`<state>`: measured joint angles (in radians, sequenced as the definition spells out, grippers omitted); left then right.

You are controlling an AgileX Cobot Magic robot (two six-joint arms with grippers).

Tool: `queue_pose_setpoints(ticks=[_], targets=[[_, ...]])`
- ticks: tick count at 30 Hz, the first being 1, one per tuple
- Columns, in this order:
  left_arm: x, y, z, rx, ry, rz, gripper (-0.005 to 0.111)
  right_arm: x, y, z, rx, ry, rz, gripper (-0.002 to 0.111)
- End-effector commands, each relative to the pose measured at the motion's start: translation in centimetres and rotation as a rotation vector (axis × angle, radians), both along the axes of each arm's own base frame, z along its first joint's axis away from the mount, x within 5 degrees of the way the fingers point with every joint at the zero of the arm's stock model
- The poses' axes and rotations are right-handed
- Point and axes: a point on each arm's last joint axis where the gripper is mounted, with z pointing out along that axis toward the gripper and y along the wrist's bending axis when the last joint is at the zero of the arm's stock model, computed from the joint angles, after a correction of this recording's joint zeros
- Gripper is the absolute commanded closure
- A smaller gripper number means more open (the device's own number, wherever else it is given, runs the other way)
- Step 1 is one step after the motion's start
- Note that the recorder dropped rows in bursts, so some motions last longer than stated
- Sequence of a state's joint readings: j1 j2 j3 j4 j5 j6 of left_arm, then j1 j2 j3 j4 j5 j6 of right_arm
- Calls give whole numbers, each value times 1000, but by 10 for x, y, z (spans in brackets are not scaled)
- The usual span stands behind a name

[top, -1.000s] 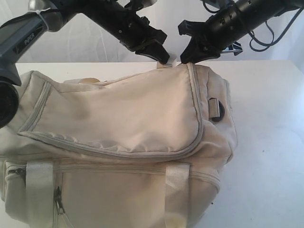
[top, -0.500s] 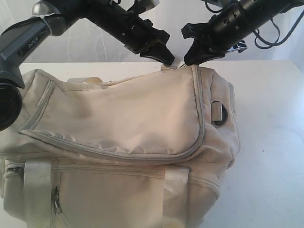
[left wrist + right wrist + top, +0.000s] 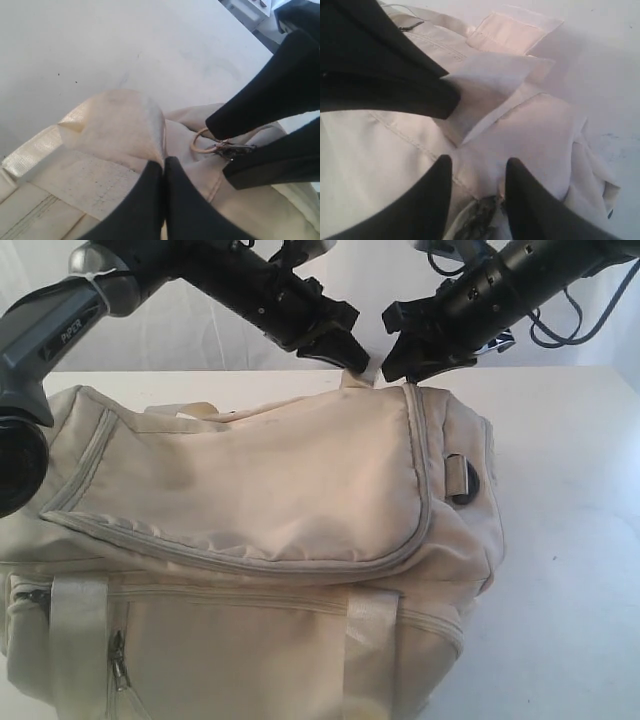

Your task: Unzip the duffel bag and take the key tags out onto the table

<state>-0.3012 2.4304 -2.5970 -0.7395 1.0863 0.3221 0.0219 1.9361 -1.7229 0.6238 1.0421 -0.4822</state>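
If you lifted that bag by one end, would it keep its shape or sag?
Probably sag: the bag looks like soft cloth, creased and slumped. Where the left gripper pinches its end, the fabric bunches. Lying broad on the table, it shouldn't tip.

A white backdrop (image 3: 180, 340) (evenly lit) fills the rear.

My left arm (image 3: 60, 325) starts in a grey link with white lettering (image 3: 62, 333) and a silvery round cap (image 3: 88, 257), then turns matt black. My right arm (image 3: 520, 265) is black too, dotted with a row of small pale specks, and carries thin dark cables (image 3: 565, 325). My left gripper (image 3: 352, 362) and right gripper (image 3: 397, 368) are blocky black. My fingers (image 3: 145, 205) are smooth, plain black wedges.
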Motion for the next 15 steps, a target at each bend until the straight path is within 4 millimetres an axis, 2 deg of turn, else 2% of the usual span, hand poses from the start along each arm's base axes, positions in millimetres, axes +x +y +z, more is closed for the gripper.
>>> queue_pose_setpoints(ticks=[1, 5, 10, 12, 15], targets=[[-6, -2, 18, -67, -23, -28, 107, 2, -2, 1, -9, -41, 3, 67], [-5, 0, 18, -65, -28, -27, 107, 11, -3, -3, -30, -74, -8, 63], [-5, 3, 20, -64, -40, -28, 107, 26, -1, -20, -4, 83, -10, 61], [-5, 3, 20, -64, -40, -28, 107, 26, -1, -23, -2, 129, -6, 61], [-5, 3, 20, -64, -42, -30, 107, 27, -19, -19, 44, 129, -52, 59]])
